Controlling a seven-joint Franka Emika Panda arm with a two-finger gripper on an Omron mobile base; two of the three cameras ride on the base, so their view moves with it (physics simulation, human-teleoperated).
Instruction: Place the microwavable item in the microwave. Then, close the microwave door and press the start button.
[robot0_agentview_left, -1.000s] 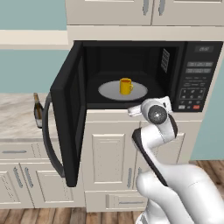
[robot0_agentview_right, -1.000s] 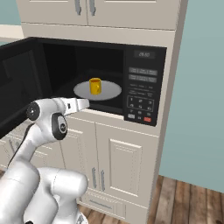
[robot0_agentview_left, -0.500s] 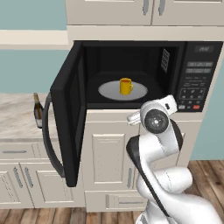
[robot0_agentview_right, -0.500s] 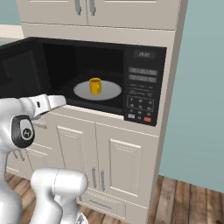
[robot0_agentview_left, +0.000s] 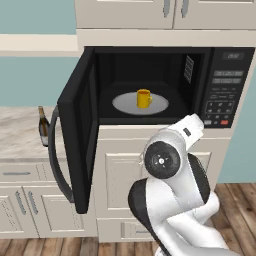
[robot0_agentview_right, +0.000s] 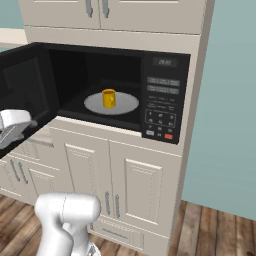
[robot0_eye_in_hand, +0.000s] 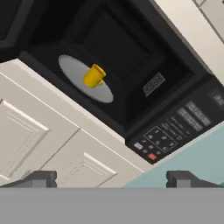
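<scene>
The small yellow-orange mug stands upright on the round grey turntable inside the black microwave. Nothing touches it. The microwave door is swung wide open to the left, and its grey bar handle faces outward. My gripper is open and holds nothing. It hangs back from the opening, below and in front of the microwave. The white hand sits at about the height of the cabinet top.
The keypad panel with a red button is right of the cavity. A dark wine bottle stands on the marble counter behind the open door. Cream cabinets fill the space below; wooden floor lies to the right.
The arm has drawn back from the microwave opening and folded closer to the base. The mug stays on the turntable and the door has not moved.
</scene>
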